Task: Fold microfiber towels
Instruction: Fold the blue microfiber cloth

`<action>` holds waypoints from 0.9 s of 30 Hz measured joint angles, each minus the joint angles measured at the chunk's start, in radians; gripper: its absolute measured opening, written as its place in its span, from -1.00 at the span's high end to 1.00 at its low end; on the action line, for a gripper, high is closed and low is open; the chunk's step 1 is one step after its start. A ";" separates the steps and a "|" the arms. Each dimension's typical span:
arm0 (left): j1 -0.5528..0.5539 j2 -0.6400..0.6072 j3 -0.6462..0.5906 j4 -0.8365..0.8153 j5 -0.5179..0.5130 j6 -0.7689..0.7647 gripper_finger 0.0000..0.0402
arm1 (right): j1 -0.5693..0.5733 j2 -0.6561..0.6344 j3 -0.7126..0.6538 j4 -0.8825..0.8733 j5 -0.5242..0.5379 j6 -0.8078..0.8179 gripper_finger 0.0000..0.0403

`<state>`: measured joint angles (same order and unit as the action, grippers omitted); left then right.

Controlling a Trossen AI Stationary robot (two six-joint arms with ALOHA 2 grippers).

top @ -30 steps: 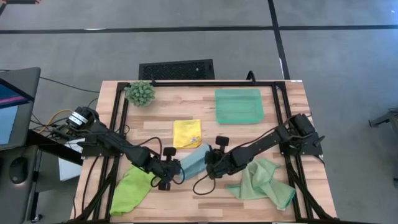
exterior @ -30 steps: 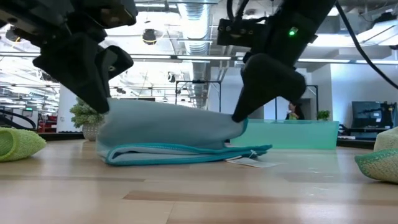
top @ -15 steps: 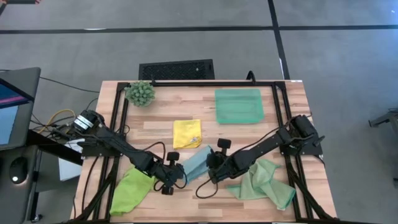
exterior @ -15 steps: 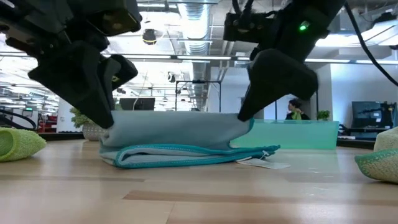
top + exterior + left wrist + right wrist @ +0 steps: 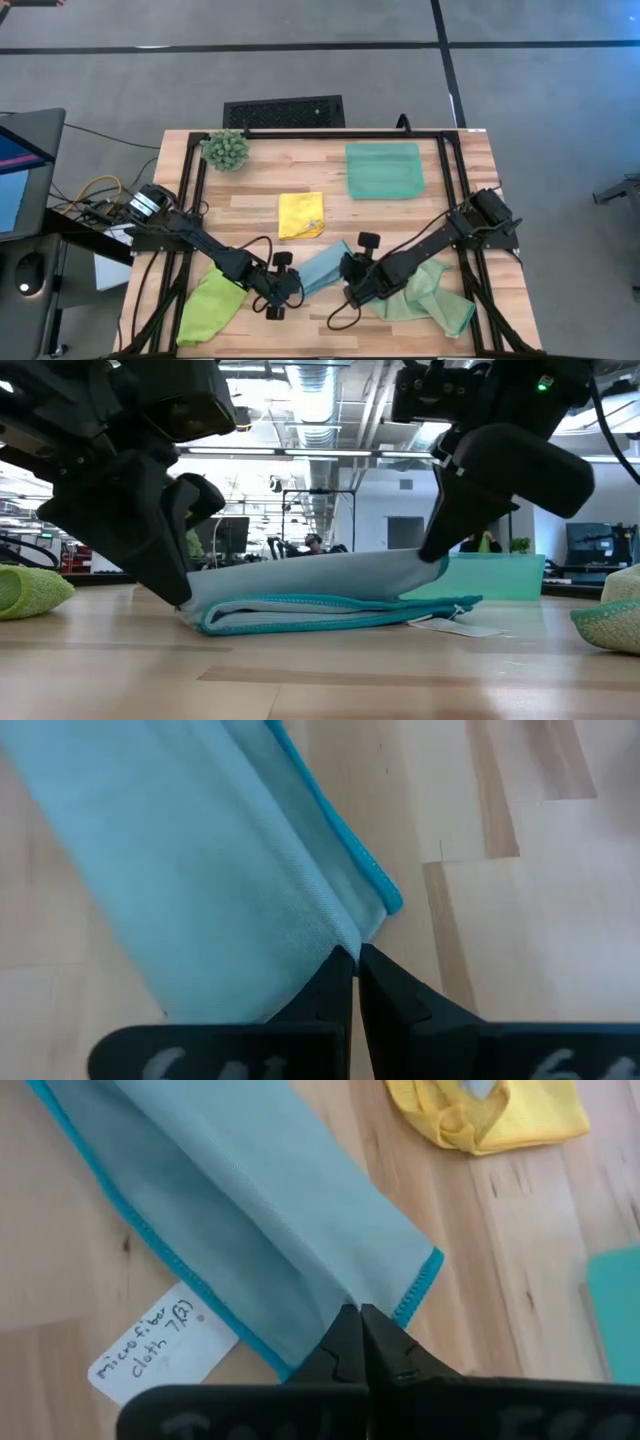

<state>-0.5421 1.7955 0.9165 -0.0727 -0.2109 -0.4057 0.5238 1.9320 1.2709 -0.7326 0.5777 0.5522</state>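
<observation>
Low view | light blue towel doubled on bench mid-front | left hand and right hand each clenched on a corner (top layer) | corners best lowered level, edges matched

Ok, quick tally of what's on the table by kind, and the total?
Towels: 4 (yellow, light blue, lime green, pale green)
Trays: 1 (teal)
Plants: 1 (spiky green)
Total: 6
</observation>
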 joint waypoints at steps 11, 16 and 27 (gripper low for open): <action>0.016 0.001 0.001 0.023 0.071 0.003 0.97 | 0.000 0.000 0.000 -0.032 -0.105 -0.017 0.76; 0.018 0.000 0.006 0.014 0.127 0.010 0.71 | 0.005 -0.051 -0.001 -0.074 -0.109 -0.026 0.46; 0.038 -0.164 0.027 -0.037 -0.003 0.124 0.28 | 0.004 -0.138 -0.056 0.257 -0.102 -0.040 0.26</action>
<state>-0.5037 1.6314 0.9431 -0.1094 -0.2136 -0.2817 0.5278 1.7937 1.2145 -0.4756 0.4755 0.5124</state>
